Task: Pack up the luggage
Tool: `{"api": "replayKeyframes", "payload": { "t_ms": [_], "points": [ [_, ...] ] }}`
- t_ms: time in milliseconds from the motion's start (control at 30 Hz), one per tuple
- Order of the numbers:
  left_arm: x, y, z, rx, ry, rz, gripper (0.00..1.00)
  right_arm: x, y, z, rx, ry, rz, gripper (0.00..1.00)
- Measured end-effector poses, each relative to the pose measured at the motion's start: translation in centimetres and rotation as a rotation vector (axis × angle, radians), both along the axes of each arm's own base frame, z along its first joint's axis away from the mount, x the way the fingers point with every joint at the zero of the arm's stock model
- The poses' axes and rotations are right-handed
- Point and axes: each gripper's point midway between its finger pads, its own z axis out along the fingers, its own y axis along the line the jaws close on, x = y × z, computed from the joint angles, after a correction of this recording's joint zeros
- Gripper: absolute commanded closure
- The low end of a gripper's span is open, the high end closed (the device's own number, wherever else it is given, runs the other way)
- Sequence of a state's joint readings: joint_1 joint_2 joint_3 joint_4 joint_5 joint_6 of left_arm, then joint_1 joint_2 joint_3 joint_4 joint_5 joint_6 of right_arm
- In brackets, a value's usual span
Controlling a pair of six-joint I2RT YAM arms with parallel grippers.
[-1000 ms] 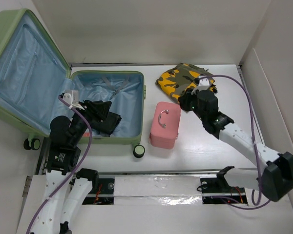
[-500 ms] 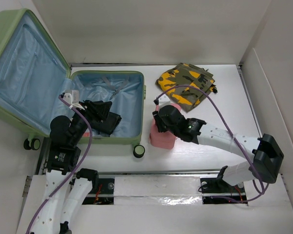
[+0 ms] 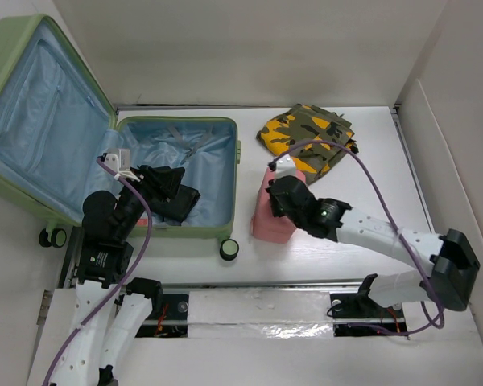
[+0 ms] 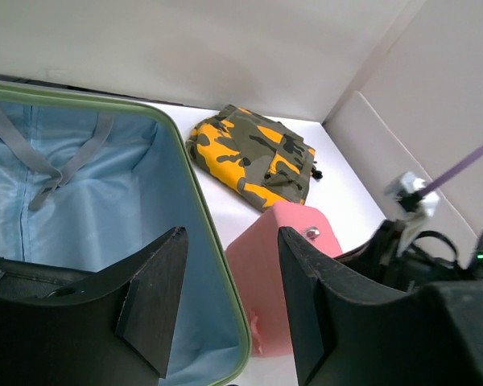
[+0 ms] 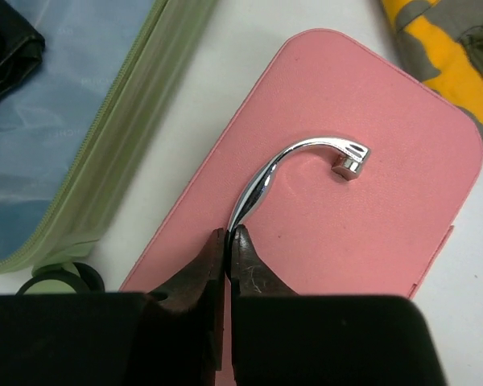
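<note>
So the luggage (image 3: 177, 121) sat at the left side of the table (image 3: 378, 133), wide open like a book. The bottom half lay flat with its blue lining (image 4: 80, 209) facing up. The lid half leaned up and out to the left, hinged along the left side. Its long axis ran near-to-far. The wheel end pointed back toward the arm bases, with a black wheel (image 3: 229, 249) at the near right corner, and the other end pointed at the far wall. From the right wrist view its green zippered rim (image 5: 129, 137) showed, running diagonally across the top left.

The left gripper (image 4: 229, 241) hung over the flat half with its jaws apart and nothing between them. It was right above a black folded item (image 3: 183, 205) lying at the near end of the lining.

The right gripper (image 5: 228, 240) was the busy one. Its tips were squeezed together on the near end of the metal handle (image 5: 282, 165) of the pink case (image 5: 370, 225). That little case sat just to the right of the luggage, close to the rim. I couldn't tell if they actually touched. In the left wrist view it looked tipped up a bit rather than flat, though I wouldn't swear to it.

A camo bundle (image 3: 306, 137) in orange and olive lay further back on the table, beyond the pink case and just a little apart from the luggage.
</note>
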State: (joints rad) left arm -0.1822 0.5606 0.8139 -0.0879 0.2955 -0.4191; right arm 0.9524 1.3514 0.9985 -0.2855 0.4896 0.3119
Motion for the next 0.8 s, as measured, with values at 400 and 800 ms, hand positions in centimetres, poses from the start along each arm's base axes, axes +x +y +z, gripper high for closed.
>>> {"api": "replayKeyframes", "payload": {
  "t_ms": [400,800],
  "points": [
    [-0.1,-0.1,0.0,0.0,0.0,-0.007,0.54,-0.3,-6.3,10.7,0.319,-0.2,0.015,1.0],
    [-0.1,0.3,0.3,-0.004,-0.013,0.018,0.55,4.5,9.8,20.6,0.504,-0.282,0.362,1.0]
  ]
}}
